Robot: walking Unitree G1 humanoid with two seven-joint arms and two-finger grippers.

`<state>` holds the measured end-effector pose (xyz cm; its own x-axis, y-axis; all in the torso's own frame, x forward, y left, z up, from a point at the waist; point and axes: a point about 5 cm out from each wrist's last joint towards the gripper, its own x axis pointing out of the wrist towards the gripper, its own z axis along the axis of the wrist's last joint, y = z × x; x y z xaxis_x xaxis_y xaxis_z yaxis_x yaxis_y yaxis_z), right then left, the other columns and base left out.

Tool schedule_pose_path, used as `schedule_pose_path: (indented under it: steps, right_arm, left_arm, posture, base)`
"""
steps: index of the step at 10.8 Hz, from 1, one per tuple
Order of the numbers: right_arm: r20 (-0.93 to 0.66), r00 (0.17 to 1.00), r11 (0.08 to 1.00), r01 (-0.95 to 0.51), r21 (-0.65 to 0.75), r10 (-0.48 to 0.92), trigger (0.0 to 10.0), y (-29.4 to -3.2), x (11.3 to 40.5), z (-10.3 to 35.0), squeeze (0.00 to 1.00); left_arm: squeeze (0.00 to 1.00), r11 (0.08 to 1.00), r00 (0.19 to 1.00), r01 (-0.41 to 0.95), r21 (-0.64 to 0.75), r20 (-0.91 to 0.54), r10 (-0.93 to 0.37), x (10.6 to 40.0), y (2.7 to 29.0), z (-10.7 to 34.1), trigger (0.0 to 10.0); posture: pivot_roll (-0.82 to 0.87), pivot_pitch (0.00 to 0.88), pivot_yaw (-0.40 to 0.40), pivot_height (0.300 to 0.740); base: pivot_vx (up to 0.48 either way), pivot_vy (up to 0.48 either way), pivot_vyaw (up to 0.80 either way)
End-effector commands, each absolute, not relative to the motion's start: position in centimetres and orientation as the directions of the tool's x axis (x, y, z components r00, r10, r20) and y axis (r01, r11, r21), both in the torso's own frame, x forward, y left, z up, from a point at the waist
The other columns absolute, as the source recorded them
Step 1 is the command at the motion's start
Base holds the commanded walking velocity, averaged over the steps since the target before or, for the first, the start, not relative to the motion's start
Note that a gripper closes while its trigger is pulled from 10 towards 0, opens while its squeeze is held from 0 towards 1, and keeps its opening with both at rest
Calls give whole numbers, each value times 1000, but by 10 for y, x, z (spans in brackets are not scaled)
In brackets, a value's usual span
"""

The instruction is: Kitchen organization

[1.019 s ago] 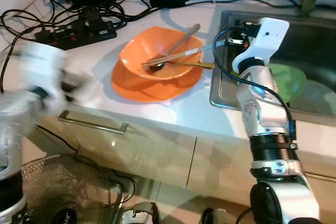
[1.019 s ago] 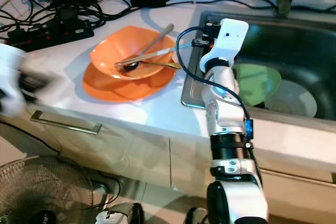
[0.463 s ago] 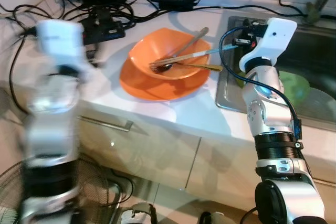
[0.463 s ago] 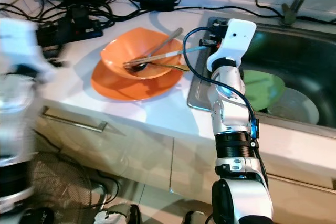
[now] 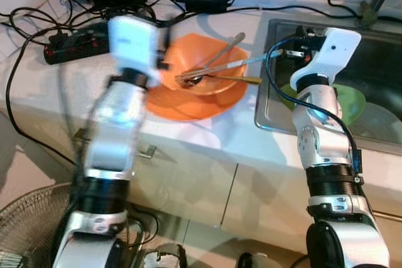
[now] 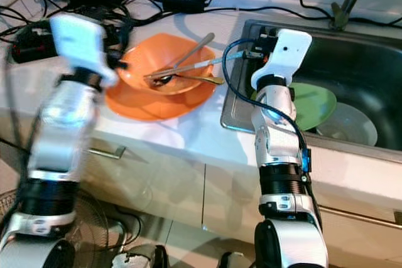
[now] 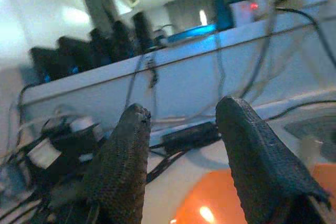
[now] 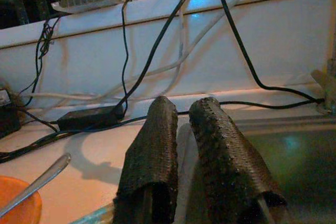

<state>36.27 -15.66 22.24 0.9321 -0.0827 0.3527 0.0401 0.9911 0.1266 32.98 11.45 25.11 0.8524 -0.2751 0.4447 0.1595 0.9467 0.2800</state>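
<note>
**Left eye view: dishes waiting, little sorted so far**

Left eye view is showing the left gripper [image 7: 181, 145] hanging over the table [image 5: 207, 139], beside the back left edge of the orange bowl [image 5: 204, 70]. Its jaws are standing released, with a clear gap between the two black fingers [image 7: 123, 166] and nothing in them. The arm is blurred.

The bowl is sitting on an orange plate [image 5: 195, 101], and spoons [image 5: 217, 67] and other cutlery are lying across the bowl, their handles pointing toward the sink [image 5: 276, 123]. A power strip [image 5: 78, 42] and tangled cables [image 5: 38, 17] are crowding the back of the table.

The right gripper [image 8: 194, 161] is hovering at the sink's back left corner. Its jaws are looking clenched, fingers close together; whether anything thin is pinched between them is too hard to tell.

A green plate [image 6: 314, 105] and a pale plate [image 6: 348, 123] are lying in the sink basin. Judging by this, part of the washing-up is already moved there, while the orange stack and its cutlery are remaining to be shifted. The next step probably calls for the left jaws to take the bowl's rim.
</note>
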Motion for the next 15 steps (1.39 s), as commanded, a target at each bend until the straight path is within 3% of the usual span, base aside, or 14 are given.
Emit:
schedule_pose_path:
  steps: [1, 3, 9, 12, 15]
  right_arm:
    - [362, 929, 991, 37, 126, -81, 10000, -155, 361, 222, 0]
    - [368, 926, 991, 37, 130, -83, 10000, -154, 359, 221, 0]
    - [357, 930, 989, 38, 141, -86, 10000, -156, 360, 219, 0]
    - [354, 931, 989, 37, 142, -86, 10000, -155, 360, 219, 0]
    - [348, 934, 989, 29, 144, -78, 10000, -154, 360, 218, 0]
  left_arm:
    - [0, 938, 839, 173, 302, 454, -301, 329, 108, 250, 10000]
    - [0, 940, 829, 176, 291, 471, -301, 329, 105, 247, 10000]
    - [0, 946, 821, 150, 289, 496, -282, 331, 109, 246, 10000]
    - [0, 954, 826, 131, 269, 502, -255, 333, 115, 250, 10000]
    - [0, 936, 839, 116, 333, 472, -272, 329, 121, 244, 10000]
  posture:
    - [101, 59, 41, 740]
    - [96, 54, 44, 740]
    - [104, 68, 38, 740]
    - [104, 81, 36, 740]
    - [108, 91, 33, 740]
  base:
    - [0, 0, 0]
    - [0, 0, 0]
    - [0, -356, 0]
    - [0, 0, 0]
    - [0, 0, 0]
